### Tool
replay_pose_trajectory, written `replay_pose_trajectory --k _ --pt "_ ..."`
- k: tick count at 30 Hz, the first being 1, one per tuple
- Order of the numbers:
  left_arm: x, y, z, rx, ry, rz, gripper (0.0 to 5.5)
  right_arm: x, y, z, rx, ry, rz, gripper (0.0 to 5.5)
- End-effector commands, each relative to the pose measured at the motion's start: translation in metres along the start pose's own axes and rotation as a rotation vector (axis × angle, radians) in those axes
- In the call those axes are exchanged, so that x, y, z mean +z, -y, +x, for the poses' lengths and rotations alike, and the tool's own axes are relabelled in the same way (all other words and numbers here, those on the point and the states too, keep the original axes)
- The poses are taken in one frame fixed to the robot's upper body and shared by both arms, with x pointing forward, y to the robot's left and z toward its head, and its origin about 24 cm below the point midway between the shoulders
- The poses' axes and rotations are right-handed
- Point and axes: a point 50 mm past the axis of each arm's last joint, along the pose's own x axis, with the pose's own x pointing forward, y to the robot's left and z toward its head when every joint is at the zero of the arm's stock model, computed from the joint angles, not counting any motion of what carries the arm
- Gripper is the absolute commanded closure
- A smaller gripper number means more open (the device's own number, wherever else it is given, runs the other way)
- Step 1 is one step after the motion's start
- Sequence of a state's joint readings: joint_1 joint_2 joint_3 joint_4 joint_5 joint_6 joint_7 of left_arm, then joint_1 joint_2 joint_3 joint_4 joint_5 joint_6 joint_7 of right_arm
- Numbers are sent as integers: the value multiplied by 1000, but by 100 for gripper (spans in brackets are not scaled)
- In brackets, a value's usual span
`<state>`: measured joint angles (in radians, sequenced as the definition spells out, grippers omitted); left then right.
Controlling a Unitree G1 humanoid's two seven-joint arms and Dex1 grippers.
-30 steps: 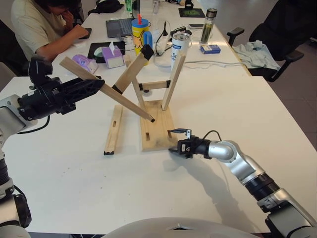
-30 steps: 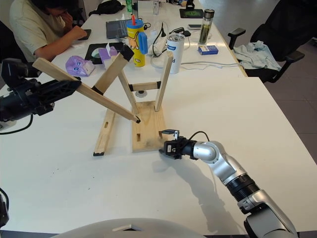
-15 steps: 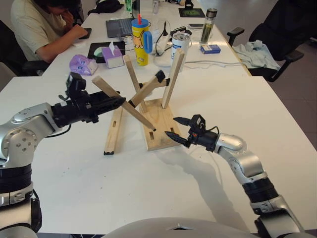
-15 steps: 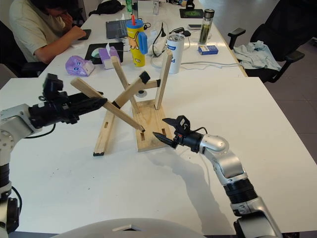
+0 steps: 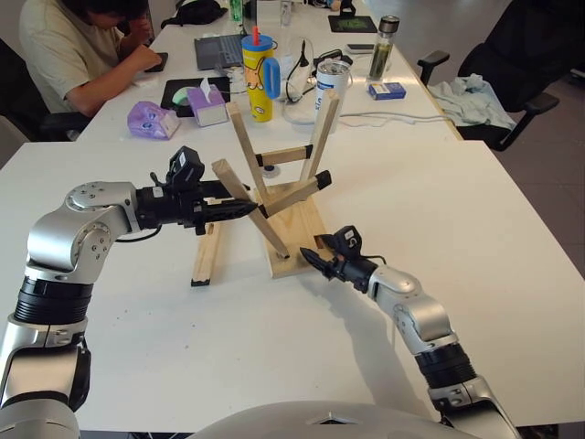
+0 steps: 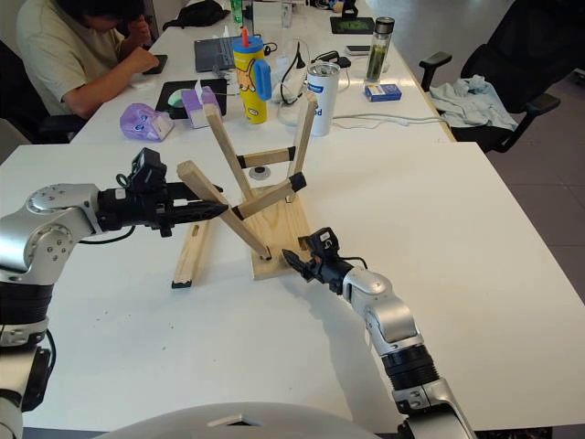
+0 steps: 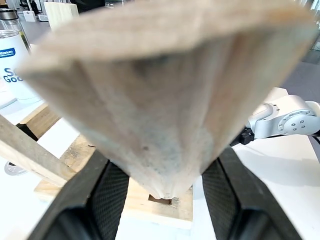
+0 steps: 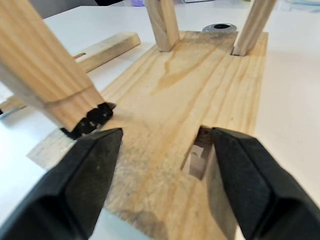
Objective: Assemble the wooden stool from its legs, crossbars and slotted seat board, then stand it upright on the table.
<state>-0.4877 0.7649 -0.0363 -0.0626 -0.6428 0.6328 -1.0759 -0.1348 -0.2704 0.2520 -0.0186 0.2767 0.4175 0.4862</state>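
The left claw is closed on a slanted wooden leg — the leg's dark lower end touches the seat board near its front edge. A crossbar sticks out of this leg. The right claw is open at the near edge of the board, with an empty slot between its fingers. The board lies flat on the white bench. Two upright legs stand at its far end — a second crossbar joins them. A loose rail lies just beside the board.
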Motion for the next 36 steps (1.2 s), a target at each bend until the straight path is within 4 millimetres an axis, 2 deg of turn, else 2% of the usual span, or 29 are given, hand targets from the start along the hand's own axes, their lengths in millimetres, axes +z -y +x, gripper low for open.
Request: replay_pose_trajectory --k 1,7,12,17,22,26,36 --pt "7 -3 -13 21 -79 27 346 -30 -6 -5 31 -154 41 222" --pt "18 -7 -23 30 -109 51 346 -38 -6 -8 22 -188 43 222" --pt "10 -4 -11 -4 -165 78 346 -40 -9 -6 33 -200 46 222" --pt "20 1 -1 -47 -85 71 346 -39 -7 -5 43 -209 38 222" --pt "36 3 -1 -42 -14 76 346 -40 -7 -5 44 -214 40 222" --pt "27 3 -1 -39 -78 81 346 -42 -10 -5 43 -216 52 222" --pt "22 -1 -7 -46 -135 64 346 -44 -10 -5 48 -223 51 222"
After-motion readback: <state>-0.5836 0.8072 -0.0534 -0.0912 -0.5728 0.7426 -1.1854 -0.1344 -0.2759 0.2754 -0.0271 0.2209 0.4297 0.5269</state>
